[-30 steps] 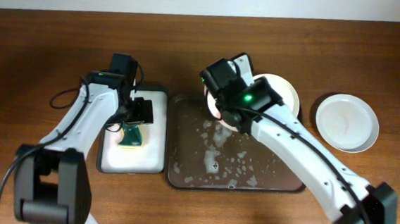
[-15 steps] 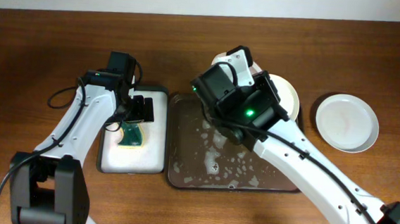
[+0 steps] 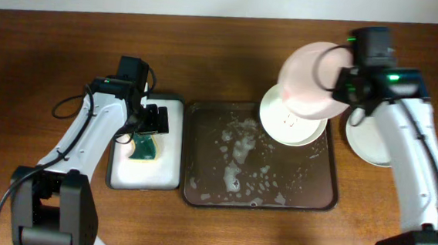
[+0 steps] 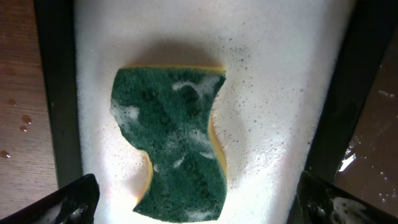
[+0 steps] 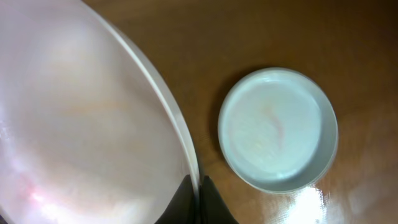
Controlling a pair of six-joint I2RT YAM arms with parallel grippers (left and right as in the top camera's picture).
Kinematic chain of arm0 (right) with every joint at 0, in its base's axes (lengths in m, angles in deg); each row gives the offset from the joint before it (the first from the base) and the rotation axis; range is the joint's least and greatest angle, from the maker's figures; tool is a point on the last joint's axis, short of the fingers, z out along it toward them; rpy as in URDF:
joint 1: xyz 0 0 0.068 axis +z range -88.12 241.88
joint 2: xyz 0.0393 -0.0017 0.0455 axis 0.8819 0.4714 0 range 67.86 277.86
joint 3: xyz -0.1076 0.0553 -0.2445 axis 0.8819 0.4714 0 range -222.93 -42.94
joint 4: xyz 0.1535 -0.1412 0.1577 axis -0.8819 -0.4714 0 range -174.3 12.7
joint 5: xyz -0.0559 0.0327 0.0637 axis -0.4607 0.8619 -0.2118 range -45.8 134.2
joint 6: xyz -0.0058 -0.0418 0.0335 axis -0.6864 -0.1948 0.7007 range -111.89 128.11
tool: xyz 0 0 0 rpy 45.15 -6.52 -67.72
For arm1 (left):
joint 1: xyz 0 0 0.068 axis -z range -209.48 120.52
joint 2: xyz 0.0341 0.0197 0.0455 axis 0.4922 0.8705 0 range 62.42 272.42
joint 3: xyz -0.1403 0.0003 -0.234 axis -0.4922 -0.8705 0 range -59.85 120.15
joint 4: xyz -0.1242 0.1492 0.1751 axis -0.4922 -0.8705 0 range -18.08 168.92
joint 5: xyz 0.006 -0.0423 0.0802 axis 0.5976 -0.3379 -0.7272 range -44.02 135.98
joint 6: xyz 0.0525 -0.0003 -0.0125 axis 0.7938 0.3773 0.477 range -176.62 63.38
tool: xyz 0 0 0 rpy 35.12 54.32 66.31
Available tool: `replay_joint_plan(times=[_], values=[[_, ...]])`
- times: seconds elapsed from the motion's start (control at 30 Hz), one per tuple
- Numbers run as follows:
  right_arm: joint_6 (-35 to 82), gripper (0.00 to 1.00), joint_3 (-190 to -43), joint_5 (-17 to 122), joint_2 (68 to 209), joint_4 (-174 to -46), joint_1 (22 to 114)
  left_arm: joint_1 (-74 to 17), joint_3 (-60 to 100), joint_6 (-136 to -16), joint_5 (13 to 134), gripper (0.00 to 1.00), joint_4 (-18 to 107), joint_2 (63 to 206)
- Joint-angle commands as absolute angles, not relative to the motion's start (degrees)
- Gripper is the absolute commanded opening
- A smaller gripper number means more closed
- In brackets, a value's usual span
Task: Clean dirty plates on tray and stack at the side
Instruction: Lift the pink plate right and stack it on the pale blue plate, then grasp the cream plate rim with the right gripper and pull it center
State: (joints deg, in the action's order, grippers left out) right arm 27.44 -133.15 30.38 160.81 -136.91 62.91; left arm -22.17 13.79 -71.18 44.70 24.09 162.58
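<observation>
Cream plate [image 3: 308, 82], rim clamped by the right gripper [image 5: 198, 198], tilts above the tray's [image 3: 222, 194] far right corner, seemingly bound for stacking; left gripper [image 3: 146, 130] gapes empty.

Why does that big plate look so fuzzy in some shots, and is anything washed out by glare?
Right wrist view: the held plate is so near the lens it goes soft; the other plate is sharper, with glare on the tabletop beside it. Overhead view: the held plate looks smeared. Left wrist view: sponge crisp, foam almost blown out.
</observation>
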Motion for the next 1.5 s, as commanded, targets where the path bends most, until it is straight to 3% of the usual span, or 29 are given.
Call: replay_joint_plan(times=[0.0, 0.2, 0.4, 0.43, 0.47, 0.5, 0.57, 0.6, 0.67, 0.83, 1.07, 1.33, 1.47], values=[[28.56, 0.04, -131.93, 43.07, 161.29, -137.46, 49.17, -22.15, 14.45, -71.27, 45.16, 1.0, 24.18, 161.72], [28.58, 0.04, -126.88, 47.07, 166.07, -135.47, 32.88, -22.13, 14.45, -71.29, 45.16, 1.0, 24.18, 161.72], [28.58, 0.04, -126.7, 47.21, 170.99, -134.03, 26.46, -22.13, 14.45, -71.27, 45.16, 1.0, 24.18, 161.72], [28.56, 0.08, -126.7, 47.21, 171.41, -134.05, 26.46, -22.13, 14.45, -71.27, 45.16, 1.0, 24.18, 161.72], [28.58, 0.27, -126.7, 47.21, 171.71, -134.05, 26.54, -22.13, 14.45, -71.27, 45.18, 1.0, 24.16, 161.72], [28.58, 0.39, -126.7, 47.71, 171.87, -134.07, 26.63, -22.13, 14.45, -71.29, 45.18, 1.0, 24.16, 161.72], [28.49, 0.38, -126.7, 53.15, 171.87, -134.07, 26.72, -22.13, 14.45, -71.27, 45.16, 1.0, 24.18, 161.72], [27.14, 0.31, -126.7, 57.83, 171.87, -134.31, 26.94, -22.13, 14.45, -71.27, 45.16, 1.0, 24.16, 161.72], [20.43, 0.31, -126.7, 68.36, 171.87, -134.73, 29.28, -22.13, 14.45, -71.27, 45.16, 1.0, 24.16, 161.72], [8.25, 0.32, -126.7, 65.41, 173.44, -130.29, 42.13, -22.13, 14.45, -71.27, 45.18, 1.0, 24.16, 161.72], [8.36, 0.33, -126.7, 52.93, 179.78, -124.76, 54.65, -22.13, 14.45, -71.29, 45.16, 1.0, 24.18, 161.72], [10.04, 0.33, -126.7, 48.8, 182.69, -120.98, 56.25, -22.13, 14.45, -71.29, 45.18, 1.0, 24.14, 161.72], [10.02, 0.38, -126.7, 50.37, 182.73, -119.93, 56.25, -22.13, 14.45, -71.29, 45.18, 1.0, 24.14, 161.72]])
